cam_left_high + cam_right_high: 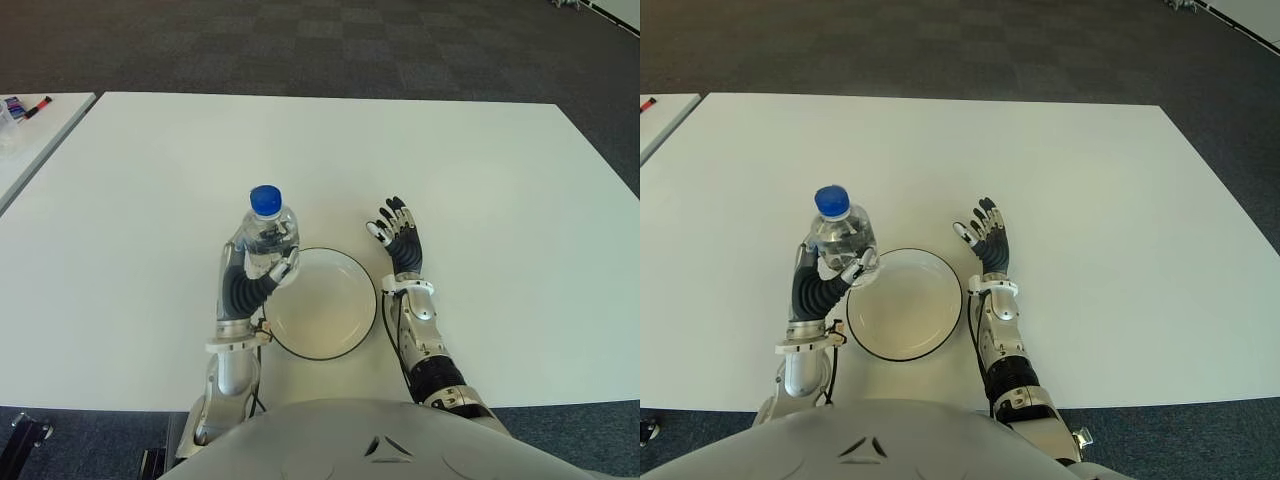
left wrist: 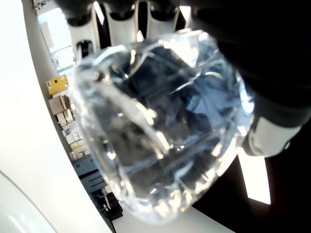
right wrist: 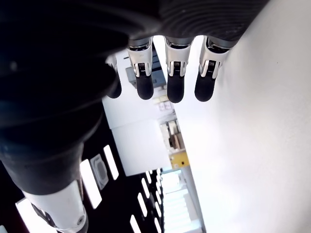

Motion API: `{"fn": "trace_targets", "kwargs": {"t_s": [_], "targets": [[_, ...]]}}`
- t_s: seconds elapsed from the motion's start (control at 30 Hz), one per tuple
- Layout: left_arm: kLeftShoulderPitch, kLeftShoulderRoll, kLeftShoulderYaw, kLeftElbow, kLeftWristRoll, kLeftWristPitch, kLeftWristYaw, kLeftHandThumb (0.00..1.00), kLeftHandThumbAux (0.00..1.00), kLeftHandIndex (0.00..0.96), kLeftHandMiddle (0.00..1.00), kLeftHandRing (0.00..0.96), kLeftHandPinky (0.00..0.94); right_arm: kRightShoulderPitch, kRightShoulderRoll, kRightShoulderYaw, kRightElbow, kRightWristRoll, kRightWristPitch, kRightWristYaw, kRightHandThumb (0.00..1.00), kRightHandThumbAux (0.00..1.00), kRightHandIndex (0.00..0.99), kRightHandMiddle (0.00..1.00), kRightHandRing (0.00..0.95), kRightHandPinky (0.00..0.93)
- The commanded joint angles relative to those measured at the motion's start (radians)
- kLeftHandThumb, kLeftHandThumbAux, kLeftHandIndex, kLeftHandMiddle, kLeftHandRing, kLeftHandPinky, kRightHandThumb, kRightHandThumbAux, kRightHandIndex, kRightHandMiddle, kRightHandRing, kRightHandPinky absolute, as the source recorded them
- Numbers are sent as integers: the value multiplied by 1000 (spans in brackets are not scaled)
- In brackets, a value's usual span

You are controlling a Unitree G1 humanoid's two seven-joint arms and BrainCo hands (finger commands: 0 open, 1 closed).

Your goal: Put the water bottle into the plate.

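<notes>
Above white table [image 1: 150, 180], left hand [image 1: 250, 275] grips water bottle [image 1: 268, 228] upright.

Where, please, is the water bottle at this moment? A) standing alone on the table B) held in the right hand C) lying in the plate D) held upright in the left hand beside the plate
D: the left hand grips the upright water bottle beside the plate's left rim, while the right hand is open and empty.

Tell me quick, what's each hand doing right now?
Left hand: closed on the bottle, upright at the plate's left rim.
Right hand: open, holding nothing, right of the plate.
</notes>
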Motion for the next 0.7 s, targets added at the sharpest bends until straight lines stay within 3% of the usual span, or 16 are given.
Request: {"fn": "trace_targets", "kwargs": {"t_s": [0.03,0.7], "targets": [[3,8,-28,-11,5,-13,-20,855,666,403,542,876,877,24,140,-2,60,1,49,-16,43,819,95,109,101,136],[-45,-9,-75,65,2,86,-42,855,665,403,543,883,889,21,141,-3,65,-5,46,-29,40,823,103,111,101,140]]}}
